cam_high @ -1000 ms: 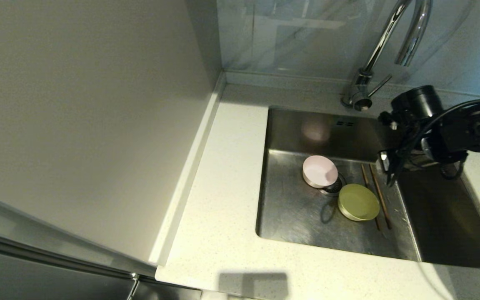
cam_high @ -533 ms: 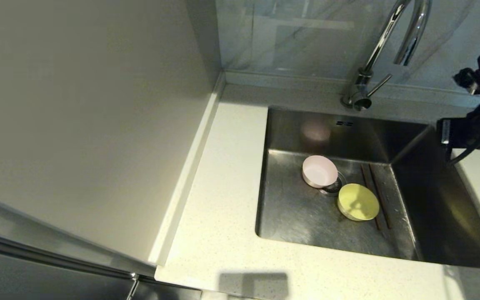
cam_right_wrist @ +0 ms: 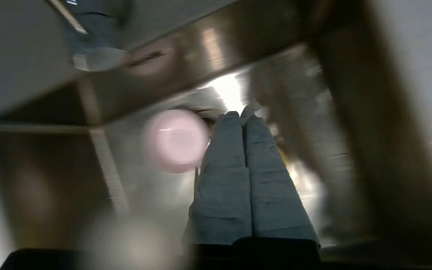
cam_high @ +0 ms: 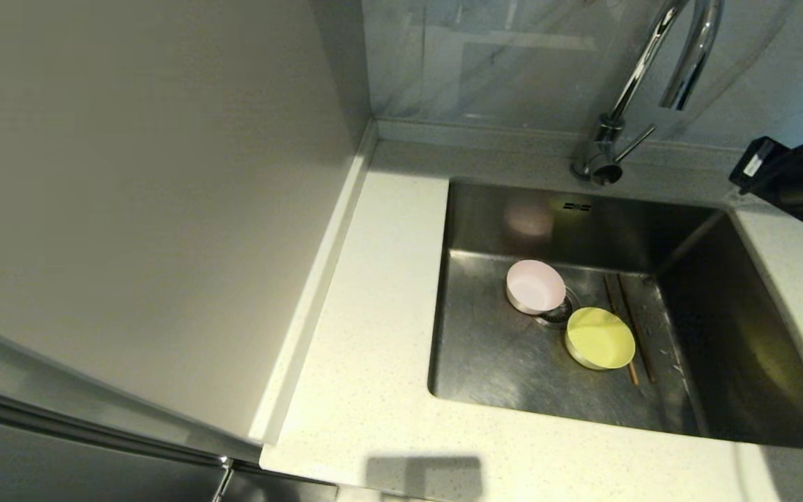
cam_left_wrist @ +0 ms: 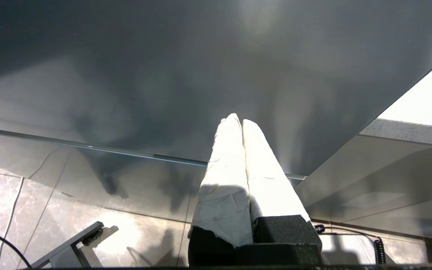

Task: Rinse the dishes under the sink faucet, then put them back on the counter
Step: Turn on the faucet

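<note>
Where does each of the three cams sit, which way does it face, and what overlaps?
Head: high, looking down at the sink and counter; right arm at the right edge.
Left wrist: behind the shut left pincer, facing a dark panel and tiled floor, away from the sink.
Right wrist: behind the shut right pincer, aimed into the sink.
Shared: head and right wrist both show the pink bowl and faucet.

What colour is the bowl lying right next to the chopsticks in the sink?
Yellow. The yellow bowl beside the chopsticks shows best in the head view.
</note>
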`<state>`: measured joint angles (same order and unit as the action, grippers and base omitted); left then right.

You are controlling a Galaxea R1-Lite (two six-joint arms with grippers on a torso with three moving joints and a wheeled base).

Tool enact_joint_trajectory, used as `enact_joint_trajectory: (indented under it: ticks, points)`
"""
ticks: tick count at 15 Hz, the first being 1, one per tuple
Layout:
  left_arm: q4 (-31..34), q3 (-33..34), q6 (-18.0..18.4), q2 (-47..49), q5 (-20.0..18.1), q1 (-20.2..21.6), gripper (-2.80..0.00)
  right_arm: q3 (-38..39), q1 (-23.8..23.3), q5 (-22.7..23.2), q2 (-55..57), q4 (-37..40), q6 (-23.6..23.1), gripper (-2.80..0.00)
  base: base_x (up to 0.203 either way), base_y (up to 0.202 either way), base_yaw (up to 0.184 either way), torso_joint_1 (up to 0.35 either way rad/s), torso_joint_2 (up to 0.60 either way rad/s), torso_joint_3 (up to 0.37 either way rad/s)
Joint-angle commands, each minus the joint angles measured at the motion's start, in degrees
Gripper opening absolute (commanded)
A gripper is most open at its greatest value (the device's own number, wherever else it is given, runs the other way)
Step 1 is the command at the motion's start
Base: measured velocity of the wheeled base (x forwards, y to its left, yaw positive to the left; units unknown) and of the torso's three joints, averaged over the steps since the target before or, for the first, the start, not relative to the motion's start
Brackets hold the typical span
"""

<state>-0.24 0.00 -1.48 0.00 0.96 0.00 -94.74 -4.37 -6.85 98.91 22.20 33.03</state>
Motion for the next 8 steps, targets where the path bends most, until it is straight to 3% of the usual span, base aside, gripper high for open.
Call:
enact_joint_trajectory:
  ticks: [1,5,8]
  points:
    - [0.0,0.0,0.0,-0.2,0.0,0.0,-2.8,-6.0,-0.3,5.8,6.5,0.8,8.0,-2.8,0.0,0.0,0.0,0.0,0.0,0.0]
    - [0.0,0.0,0.0,-0.2,0.0,0.0,-2.8,-18.9,-2.8,15.1,17.5,1.2,22.9,-2.8,0.0,0.0,0.0,0.0,0.0,0.0]
    - [0.0,0.0,0.0,-0.2,0.0,0.0,-2.8,-19.6,-8.3,16.4,21.5,-5.5,26.8,-2.8,0.0,0.0,0.0,0.0,0.0,0.0]
